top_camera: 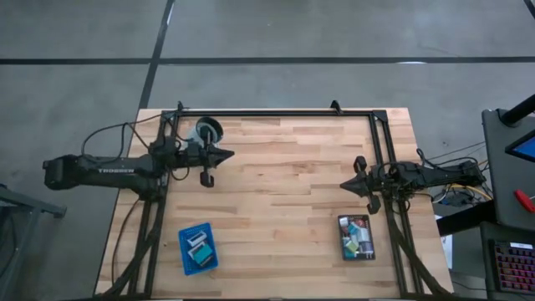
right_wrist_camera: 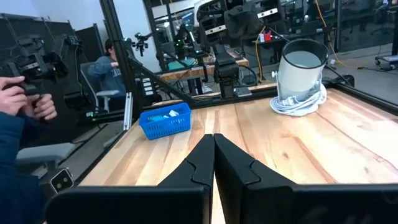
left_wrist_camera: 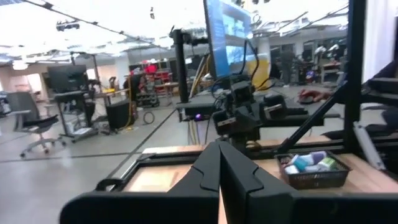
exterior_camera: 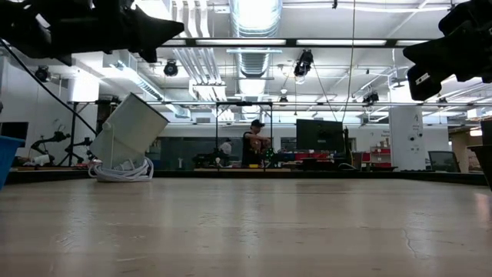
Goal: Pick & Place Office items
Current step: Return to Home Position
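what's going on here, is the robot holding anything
Nothing is being handled right now. Both arms hover above the table, one at each side, with the left tool and right tool shut and empty. Small office items lie in the blue bin and in the black tray.

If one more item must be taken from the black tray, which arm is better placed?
Probably the right. The right gripper is close to the black tray, on the same side of the table; the left gripper is far across, near the cup.
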{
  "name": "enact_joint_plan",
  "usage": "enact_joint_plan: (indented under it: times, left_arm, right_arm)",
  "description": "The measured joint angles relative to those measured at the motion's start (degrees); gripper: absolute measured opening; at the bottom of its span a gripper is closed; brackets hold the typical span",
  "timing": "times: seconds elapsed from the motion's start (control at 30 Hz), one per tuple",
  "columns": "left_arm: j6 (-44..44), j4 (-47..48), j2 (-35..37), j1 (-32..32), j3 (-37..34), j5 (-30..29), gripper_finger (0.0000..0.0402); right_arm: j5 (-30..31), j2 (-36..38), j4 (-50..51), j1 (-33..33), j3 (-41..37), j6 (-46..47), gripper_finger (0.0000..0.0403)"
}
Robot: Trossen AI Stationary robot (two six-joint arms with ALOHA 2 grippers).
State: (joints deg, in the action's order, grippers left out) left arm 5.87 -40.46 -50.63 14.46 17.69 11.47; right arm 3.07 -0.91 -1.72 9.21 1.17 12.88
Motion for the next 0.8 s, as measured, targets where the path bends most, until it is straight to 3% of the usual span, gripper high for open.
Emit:
enact_joint_plan:
  times: [0.17,0.3,0.6,0.8]
  left_arm:
    - [2.4,-2.3,0.2,-0.1,0.0,6.3,0.0001]
    - [3.0,-2.4,1.9,0.1,-1.5,7.5,0.0001]
    - [5.8,-13.6,16.6,0.1,-16.5,8.5,0.0]
    - [5.9,-4.9,25.2,0.2,-16.9,9.4,0.0]
  right_arm:
    - [0.0,0.0,0.0,0.0,0.0,0.0,0.0008]
    - [0.0,0.0,0.0,0.0,0.0,0.0,0.0008]
    - [0.0,0.0,0.0,0.0,0.0,0.0,0.0008]
    - [0.1,0.1,0.1,0.0,0.0,0.0,0.0008]
